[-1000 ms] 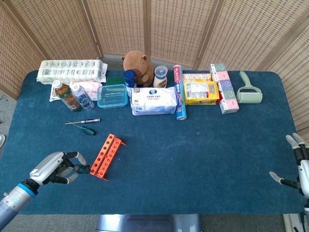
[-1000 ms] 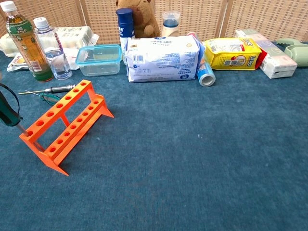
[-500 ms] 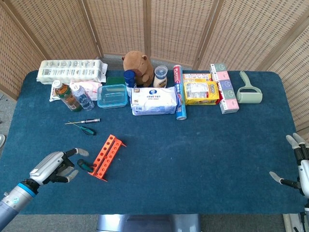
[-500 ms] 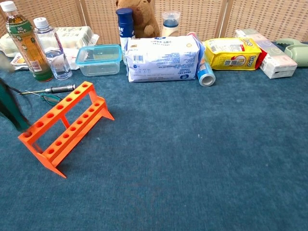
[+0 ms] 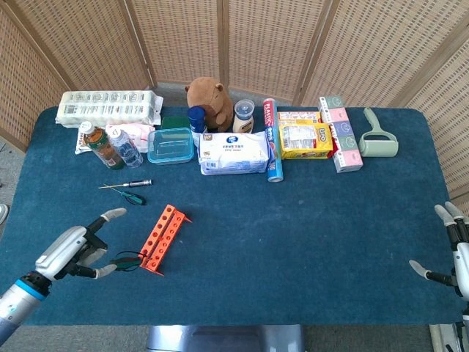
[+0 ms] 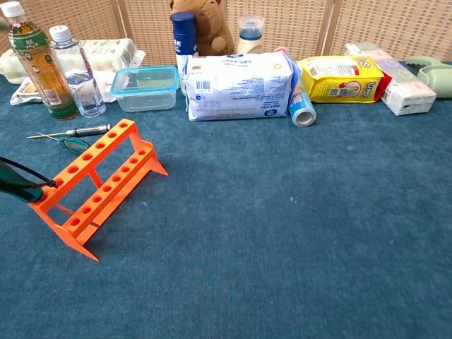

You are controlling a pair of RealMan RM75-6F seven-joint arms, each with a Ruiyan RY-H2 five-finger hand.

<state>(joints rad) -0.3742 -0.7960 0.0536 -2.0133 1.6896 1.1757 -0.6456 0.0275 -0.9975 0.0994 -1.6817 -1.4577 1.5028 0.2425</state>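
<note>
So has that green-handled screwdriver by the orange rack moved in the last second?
Yes. The green-handled screwdriver was in the left hand, standing over the end of the orange rack. Now it has tipped over toward the hand, which has opened and backed away.

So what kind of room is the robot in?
Probably a robot practice room, not a real home. A blue cloth table stands before wicker screens, and a mixed row of groceries sits along the back, with a stuffed toy and an orange rack.
</note>
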